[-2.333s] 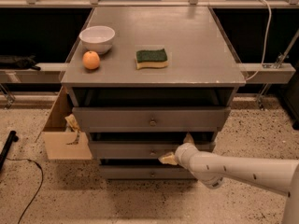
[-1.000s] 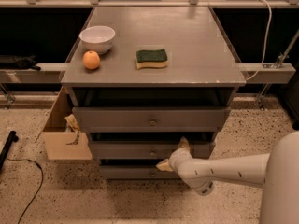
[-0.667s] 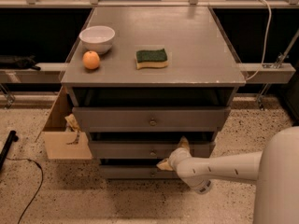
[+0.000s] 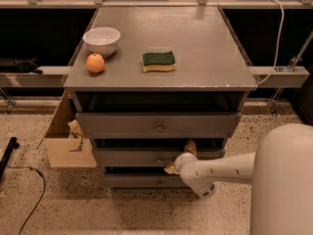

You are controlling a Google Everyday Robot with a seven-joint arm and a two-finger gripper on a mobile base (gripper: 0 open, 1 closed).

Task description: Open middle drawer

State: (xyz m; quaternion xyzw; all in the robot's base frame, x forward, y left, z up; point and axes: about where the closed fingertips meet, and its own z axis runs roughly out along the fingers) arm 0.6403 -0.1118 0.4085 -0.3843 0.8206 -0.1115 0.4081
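The grey cabinet [image 4: 161, 43] has three drawer fronts. The middle drawer [image 4: 127, 156], of in-between width, has a small round knob [image 4: 160, 159] at its centre and sits nearly flush, its top edge showing a dark gap. My gripper [image 4: 180, 158] is at this drawer's front, just right of the knob. It is open: one tan fingertip [image 4: 190, 146] stands above the front's top edge and the other [image 4: 170, 169] at its lower edge. My white arm [image 4: 220, 170] reaches in from the right.
The wider top drawer [image 4: 117, 123] and the narrowest bottom drawer [image 4: 137, 181] are shut. A white bowl [image 4: 101, 39], an orange [image 4: 95, 63] and a green sponge [image 4: 159, 61] lie on the cabinet top. A cardboard box [image 4: 66, 141] stands at the left, and a black cable [image 4: 29, 199] lies on the floor.
My gripper has shifted slightly left along the middle drawer front toward the knob, and my arm's body fills more of the right side. The drawers have not visibly moved.
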